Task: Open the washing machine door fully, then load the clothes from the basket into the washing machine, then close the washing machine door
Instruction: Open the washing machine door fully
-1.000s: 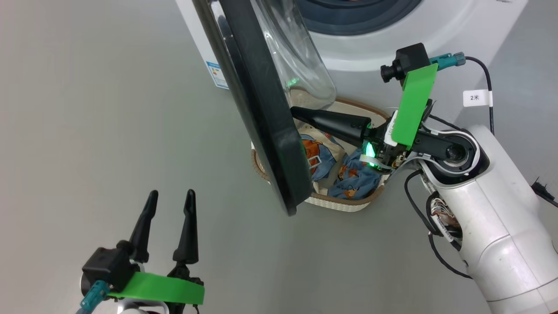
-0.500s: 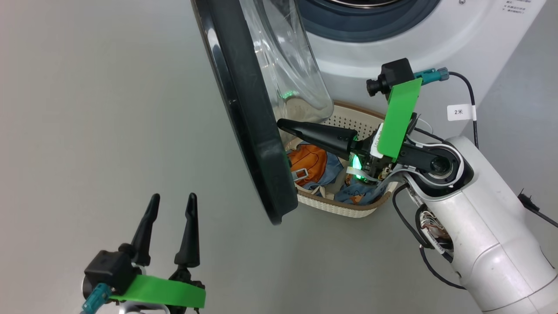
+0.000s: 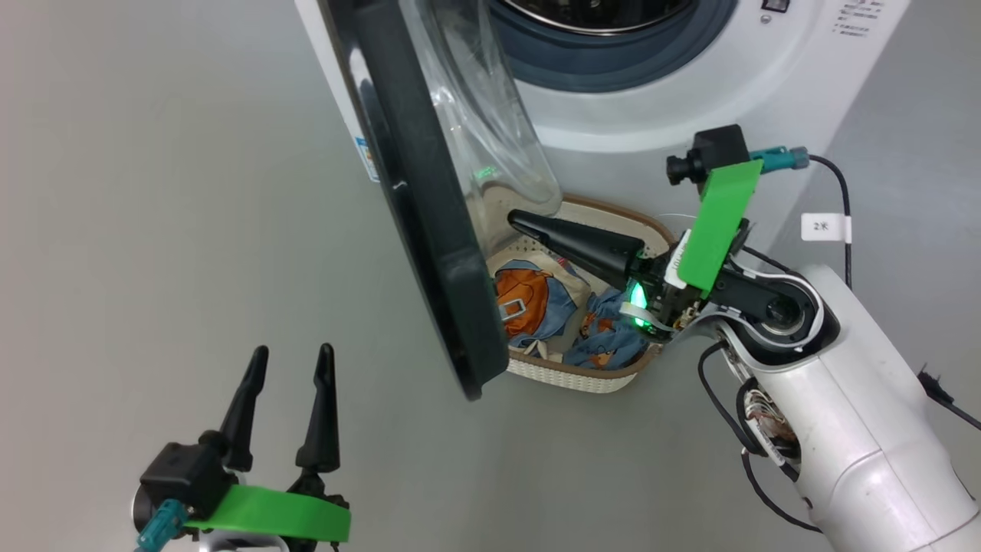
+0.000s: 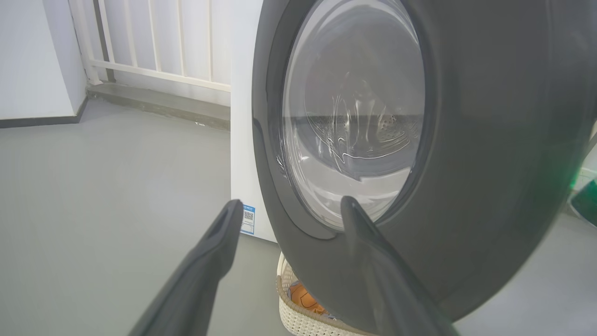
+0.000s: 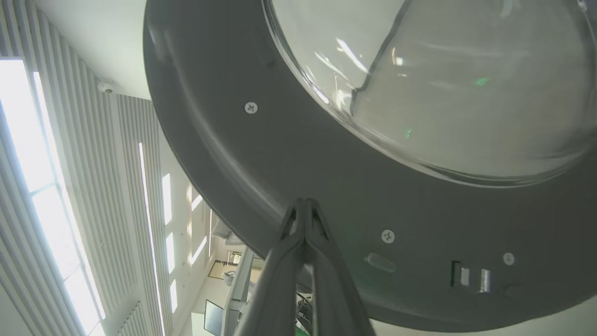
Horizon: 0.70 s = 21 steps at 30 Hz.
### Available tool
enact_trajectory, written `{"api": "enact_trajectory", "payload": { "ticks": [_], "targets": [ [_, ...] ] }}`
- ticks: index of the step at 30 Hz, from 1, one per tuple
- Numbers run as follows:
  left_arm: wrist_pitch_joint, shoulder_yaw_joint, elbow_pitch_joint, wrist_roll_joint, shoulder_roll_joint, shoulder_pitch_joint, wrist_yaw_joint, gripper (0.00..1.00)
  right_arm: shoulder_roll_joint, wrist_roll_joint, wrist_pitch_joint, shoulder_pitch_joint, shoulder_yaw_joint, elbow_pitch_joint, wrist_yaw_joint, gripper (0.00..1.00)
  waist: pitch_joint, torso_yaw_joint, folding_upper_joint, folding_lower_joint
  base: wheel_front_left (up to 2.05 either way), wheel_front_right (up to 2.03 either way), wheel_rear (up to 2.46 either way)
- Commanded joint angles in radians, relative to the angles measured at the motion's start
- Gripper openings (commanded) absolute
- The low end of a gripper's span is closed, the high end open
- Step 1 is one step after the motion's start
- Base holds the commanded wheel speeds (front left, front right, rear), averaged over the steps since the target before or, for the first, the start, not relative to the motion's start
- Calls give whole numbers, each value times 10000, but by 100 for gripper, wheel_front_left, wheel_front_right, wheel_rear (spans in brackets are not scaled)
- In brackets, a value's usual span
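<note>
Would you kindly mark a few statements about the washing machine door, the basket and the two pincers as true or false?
1. The washing machine door is shut. False: it stands swung out from the washing machine.
2. The right pincer is shut, its tip at the door's inner side. True.
3. The left pincer grips a garment. False: it is open and empty.
4. The clothes lie in the basket. True.

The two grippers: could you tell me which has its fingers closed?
The right gripper, fingers shut at the inner side of the door; the left gripper holds its fingers apart.
</note>
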Motion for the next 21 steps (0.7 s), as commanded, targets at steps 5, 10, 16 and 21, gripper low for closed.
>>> {"api": "enact_trajectory", "payload": {
  "ticks": [5,10,16,21],
  "targets": [
    [-63,643,-13,185,169,-42,-77,100,13,-467,-394,548,-371,-428,58,100,-322,-463,0,1,0,0,0],
    [-63,1045,62,305,169,75,-146,100,-264,-848,-896,1166,-655,-548,58,100,-576,-882,0,1,0,0,0],
    [-63,1498,90,450,169,240,-207,100,-589,-1027,-1520,2008,-1000,-798,58,100,-830,-1429,0,1,0,0,0],
    [-63,1851,46,602,169,384,-236,100,-907,-1133,-1986,2688,-1232,-1096,58,100,-935,-1949,0,1,0,0,0]
  ]
}}
